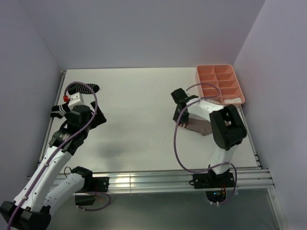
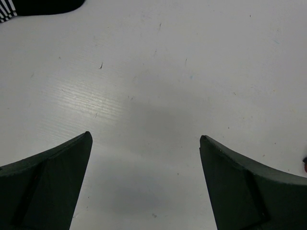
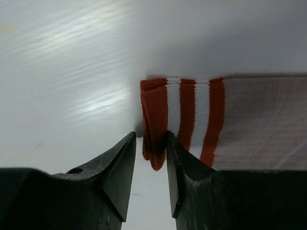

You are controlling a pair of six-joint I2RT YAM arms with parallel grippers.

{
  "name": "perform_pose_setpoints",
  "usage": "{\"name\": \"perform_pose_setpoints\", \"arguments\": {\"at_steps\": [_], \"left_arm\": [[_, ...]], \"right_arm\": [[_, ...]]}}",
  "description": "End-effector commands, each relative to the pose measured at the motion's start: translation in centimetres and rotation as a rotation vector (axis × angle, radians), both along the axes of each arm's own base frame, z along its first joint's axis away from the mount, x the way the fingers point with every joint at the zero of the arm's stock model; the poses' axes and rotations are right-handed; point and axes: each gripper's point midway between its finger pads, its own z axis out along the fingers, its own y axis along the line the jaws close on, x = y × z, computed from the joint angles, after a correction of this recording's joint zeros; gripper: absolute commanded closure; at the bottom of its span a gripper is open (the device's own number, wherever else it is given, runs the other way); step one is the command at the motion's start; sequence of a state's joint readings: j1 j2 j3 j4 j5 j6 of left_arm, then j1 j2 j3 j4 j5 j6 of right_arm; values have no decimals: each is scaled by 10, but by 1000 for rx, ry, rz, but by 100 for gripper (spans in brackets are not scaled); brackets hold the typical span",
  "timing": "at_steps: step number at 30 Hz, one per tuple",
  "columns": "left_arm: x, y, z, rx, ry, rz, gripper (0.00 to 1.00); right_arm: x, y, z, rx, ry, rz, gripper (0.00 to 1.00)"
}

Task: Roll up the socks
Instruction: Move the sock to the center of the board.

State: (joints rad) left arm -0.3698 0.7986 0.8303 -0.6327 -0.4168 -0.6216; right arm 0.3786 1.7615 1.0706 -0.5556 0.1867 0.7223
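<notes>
A taupe sock [image 3: 261,124] with a red-and-white striped cuff [image 3: 184,115] lies flat on the white table; in the top view the taupe sock [image 1: 199,127] sits under the right arm. My right gripper [image 3: 150,136] stands narrow around the cuff's corner. Its right finger [image 3: 180,163] touches the fabric, and a slit of table shows beside the left finger. My left gripper [image 2: 144,139] hangs wide open over bare table. A black white-striped sock [image 1: 85,88] lies behind the left arm, and the same sock [image 2: 29,5] peeks into the left wrist view's corner. Another striped sock [image 1: 59,109] is partly hidden by that arm.
A pink compartment tray [image 1: 217,72] stands at the back right, with something white at its near edge. Grey walls close in the table on three sides. A metal rail [image 1: 158,179] runs along the near edge.
</notes>
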Motion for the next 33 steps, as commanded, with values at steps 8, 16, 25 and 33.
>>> {"name": "perform_pose_setpoints", "arguments": {"at_steps": [8, 16, 25, 33], "left_arm": [[-5, 9, 10, 12, -40, 22, 0], [-5, 5, 15, -11, -76, 4, 1], [0, -6, 3, -35, -37, -29, 0], [-3, -16, -10, -69, -8, -67, 1]], "right_arm": [[-29, 235, 4, 234, 17, 705, 62], [-97, 275, 35, 241, 25, 1043, 58], [-32, 245, 108, 195, -252, 891, 51], [35, 230, 72, 130, -271, 846, 57]]}}
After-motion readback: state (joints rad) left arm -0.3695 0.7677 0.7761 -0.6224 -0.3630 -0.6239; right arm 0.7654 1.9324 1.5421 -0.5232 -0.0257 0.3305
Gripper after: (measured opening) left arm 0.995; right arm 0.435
